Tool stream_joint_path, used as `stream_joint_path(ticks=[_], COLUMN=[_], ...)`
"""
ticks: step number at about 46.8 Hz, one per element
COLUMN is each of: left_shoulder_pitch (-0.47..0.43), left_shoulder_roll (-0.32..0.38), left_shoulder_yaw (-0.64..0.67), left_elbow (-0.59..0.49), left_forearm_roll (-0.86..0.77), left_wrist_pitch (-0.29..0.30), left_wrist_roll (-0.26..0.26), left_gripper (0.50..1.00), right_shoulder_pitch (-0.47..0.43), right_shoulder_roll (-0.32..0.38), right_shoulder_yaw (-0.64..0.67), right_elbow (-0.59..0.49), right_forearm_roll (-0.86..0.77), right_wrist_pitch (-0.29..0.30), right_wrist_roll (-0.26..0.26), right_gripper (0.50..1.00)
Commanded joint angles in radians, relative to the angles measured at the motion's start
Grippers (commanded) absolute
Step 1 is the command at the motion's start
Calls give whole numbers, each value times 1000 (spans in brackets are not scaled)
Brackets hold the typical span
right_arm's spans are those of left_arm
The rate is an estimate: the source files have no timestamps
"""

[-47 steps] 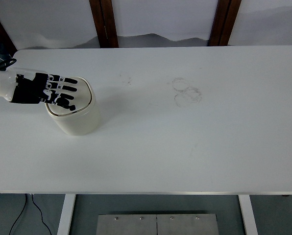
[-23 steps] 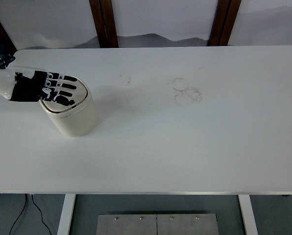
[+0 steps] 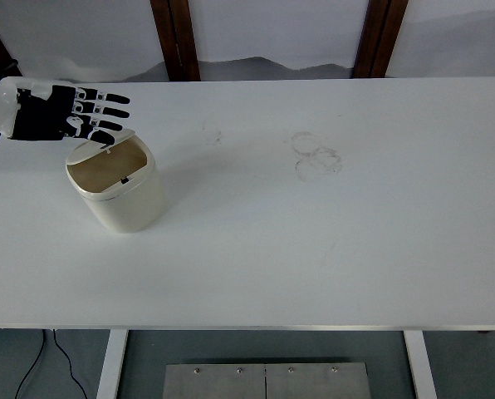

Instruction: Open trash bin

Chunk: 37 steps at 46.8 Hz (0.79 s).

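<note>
Table: big white table (image 3: 330, 249) fills most of the view, near edge running along the bottom, far edge up top against a pale wall with two dark wooden posts (image 3: 175, 37).
Free space: pretty much the whole middle and right side of the tabletop is bare, so there's loads of room there. Only thing out there is a cluster of faint ring marks (image 3: 316, 156) right of centre, plus a smaller smudge (image 3: 212, 133) further left.
Trash bin: small cream trash bin (image 3: 119, 187) sits on the left part of the table, well in from the near edge and a bit closer to the left edge.
Which way it stands: upright, long axis vertical, mouth facing up toward the camera.
Lid: the lid (image 3: 105, 148) looks tipped up at the far rim, so the top is open.
Inside: interior shows as a brownish-tan surface; can't tell if anything's actually in there.
Left hand: black left hand (image 3: 69, 116) comes in from the left edge and hovers just behind and above the bin, fingers (image 3: 108, 113) stretched out flat and spread, holding nothing. Fingertips are right by the raised lid; can't tell if they touch it.
</note>
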<state>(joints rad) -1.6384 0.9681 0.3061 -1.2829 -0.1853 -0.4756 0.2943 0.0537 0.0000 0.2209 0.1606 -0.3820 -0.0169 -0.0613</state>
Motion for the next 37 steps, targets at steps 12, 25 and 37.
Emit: stream_joint_path(ticks=[12, 25, 37], left_shoulder_pitch=[-119, -129, -121], left_shoulder_roll=[17, 40, 38], left_shoulder_yaw=[-7, -134, -261], left_elbow=[19, 94, 192], left_forearm_roll=[-9, -49, -166], left_wrist_pitch=[0, 3, 6], left_wrist_roll=[0, 0, -7], left_gripper=[1000, 1000, 1000], right_shoulder_pitch=[0, 0, -2], right_shoulder_roll=[0, 0, 0], right_shoulder_yaw=[0, 0, 0], right_elbow=[0, 0, 0], right_forearm_roll=[0, 0, 0], right_wrist_pitch=[0, 0, 0], right_wrist_roll=[0, 0, 0], right_gripper=[995, 995, 995])
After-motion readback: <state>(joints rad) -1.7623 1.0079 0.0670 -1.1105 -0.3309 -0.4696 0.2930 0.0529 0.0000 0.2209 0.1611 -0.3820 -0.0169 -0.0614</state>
